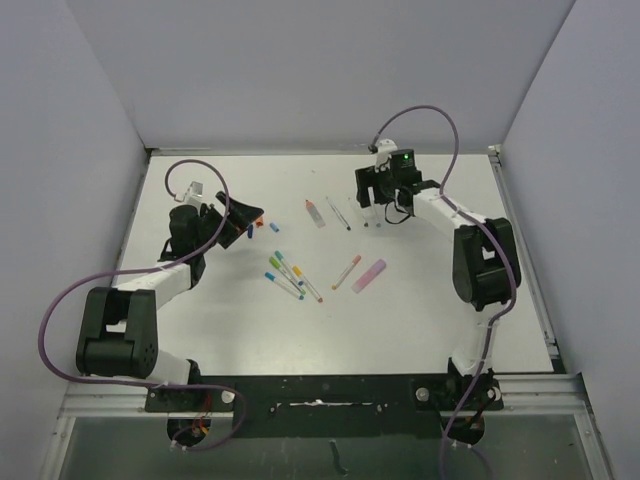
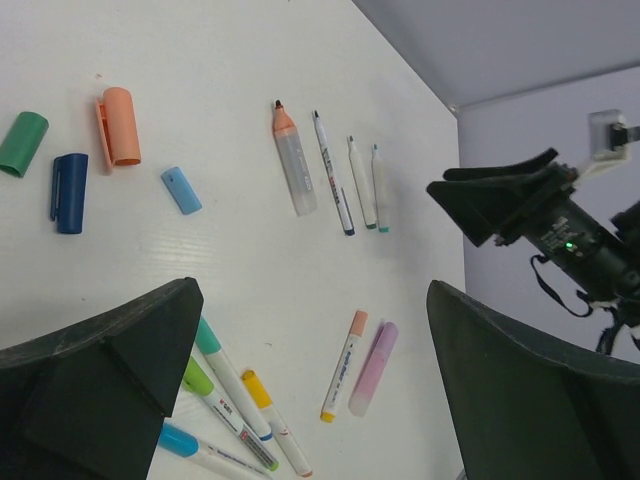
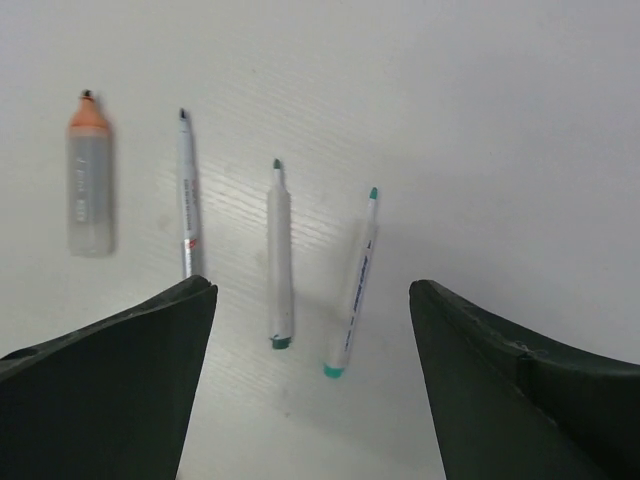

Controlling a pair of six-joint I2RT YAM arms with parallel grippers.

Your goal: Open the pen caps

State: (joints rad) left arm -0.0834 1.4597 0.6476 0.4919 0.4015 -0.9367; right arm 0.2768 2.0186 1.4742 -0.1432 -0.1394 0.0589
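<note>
My left gripper (image 2: 313,305) (image 1: 247,214) hangs open and empty over the table's left. Loose pen caps lie by it: green (image 2: 22,143), dark blue (image 2: 69,192), orange (image 2: 120,125) and light blue (image 2: 181,190). Below them lie capped pens with teal (image 2: 207,337), green (image 2: 198,376), yellow (image 2: 255,387) and blue (image 2: 178,439) caps, and an orange-capped pen (image 2: 357,322). My right gripper (image 3: 312,300) (image 1: 368,198) is open above two uncapped green-ended pens (image 3: 279,250) (image 3: 357,285), touching neither. An uncapped thin pen (image 3: 186,195) and a fat orange-tipped marker (image 3: 88,190) lie to their left.
A purple highlighter (image 2: 374,367) (image 1: 369,275) lies beside the orange-capped pen in the middle of the white table (image 1: 420,320). Grey walls (image 1: 320,70) close in the back and sides. Purple cables (image 1: 60,300) loop off both arms.
</note>
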